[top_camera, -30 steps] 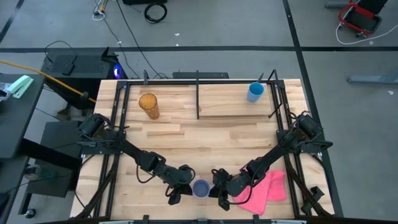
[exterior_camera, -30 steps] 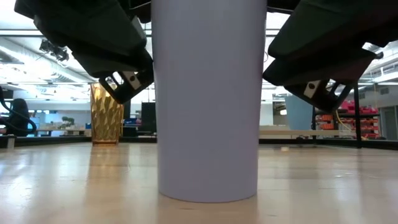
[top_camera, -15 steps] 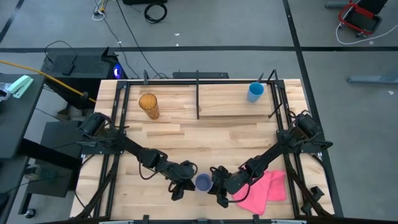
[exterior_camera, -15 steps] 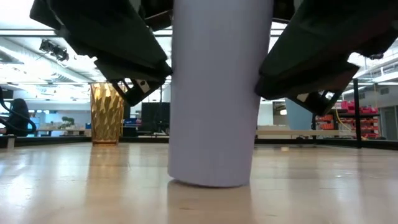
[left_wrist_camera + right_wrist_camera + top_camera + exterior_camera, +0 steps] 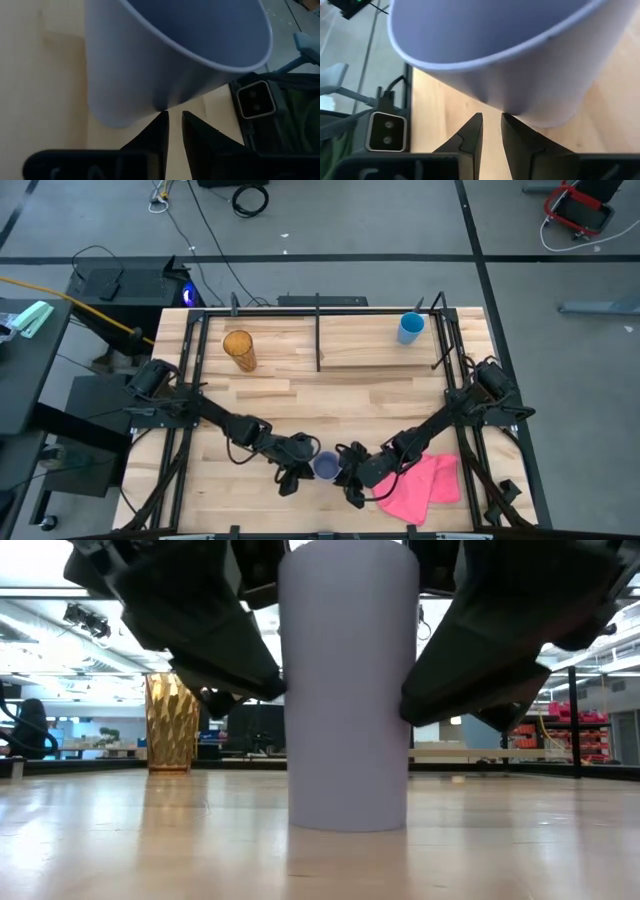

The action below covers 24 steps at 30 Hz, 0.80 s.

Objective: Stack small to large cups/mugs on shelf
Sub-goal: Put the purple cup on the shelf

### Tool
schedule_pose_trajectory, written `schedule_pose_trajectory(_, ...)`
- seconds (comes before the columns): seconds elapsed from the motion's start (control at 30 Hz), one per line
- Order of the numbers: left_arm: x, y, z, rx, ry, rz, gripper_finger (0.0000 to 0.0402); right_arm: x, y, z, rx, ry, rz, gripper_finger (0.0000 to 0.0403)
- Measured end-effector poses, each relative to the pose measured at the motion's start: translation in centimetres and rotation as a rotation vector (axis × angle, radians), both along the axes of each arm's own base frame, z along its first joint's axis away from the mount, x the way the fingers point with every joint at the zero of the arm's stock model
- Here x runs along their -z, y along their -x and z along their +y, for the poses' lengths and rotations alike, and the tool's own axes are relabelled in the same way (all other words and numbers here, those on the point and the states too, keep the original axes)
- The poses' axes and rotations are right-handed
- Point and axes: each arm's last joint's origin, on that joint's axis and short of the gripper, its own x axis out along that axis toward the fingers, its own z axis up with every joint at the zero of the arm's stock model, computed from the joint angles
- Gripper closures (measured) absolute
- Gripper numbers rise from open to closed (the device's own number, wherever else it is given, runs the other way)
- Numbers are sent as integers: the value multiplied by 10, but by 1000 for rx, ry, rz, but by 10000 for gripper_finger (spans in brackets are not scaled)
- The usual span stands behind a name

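Observation:
The lavender-blue cup (image 5: pixel 326 467) stands upright on its base on the tabletop near the near edge, and fills the middle of the low view (image 5: pixel 348 690). My left gripper (image 5: pixel 306 466) is slightly open at the cup's left side. My right gripper (image 5: pixel 347 471) is slightly open at its right side. The amber ribbed tumbler (image 5: pixel 239 350) stands at the far left of the table. The short bright blue cup (image 5: pixel 410 327) stands near the right end of the shelf (image 5: pixel 370 345). My left gripper (image 5: pixel 172 117) presses its slightly parted fingertips (image 5: pixel 161 122) against the cup's side wall (image 5: pixel 159 102). It comes slanting down from the table's left. The cup stands upright with its base on the table. My right gripper (image 5: pixel 491 119) presses its slightly parted fingertips (image 5: pixel 476 122) against the cup's opposite side wall (image 5: pixel 507 107). It comes slanting down from the table's right. The cup stands between the two grippers.
A pink cloth (image 5: pixel 420 485) lies on the table at the near right, just beyond my right gripper. The shelf's black rods and posts (image 5: pixel 318 330) stand along the far part of the table. Bare tabletop lies between the lavender cup and the shelf.
Both grippers have gone toward the table's far edge and closed in on the lavender cup from its two sides. The cup has slid a short way toward the far edge, tipping a little on the way, and stands upright now.

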Motion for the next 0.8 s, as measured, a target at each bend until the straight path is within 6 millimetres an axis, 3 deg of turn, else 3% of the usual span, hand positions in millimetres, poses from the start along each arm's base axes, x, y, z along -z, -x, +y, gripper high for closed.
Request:
schedule_pose_trajectory(0.53,0,-11,25,-46,-36,-16,339,3,-6,-23,33,67,61,325)
schedule_pose_trajectory(0.8,2,-16,45,-89,-58,-2,338,-15,-4,-37,58,106,61,325)
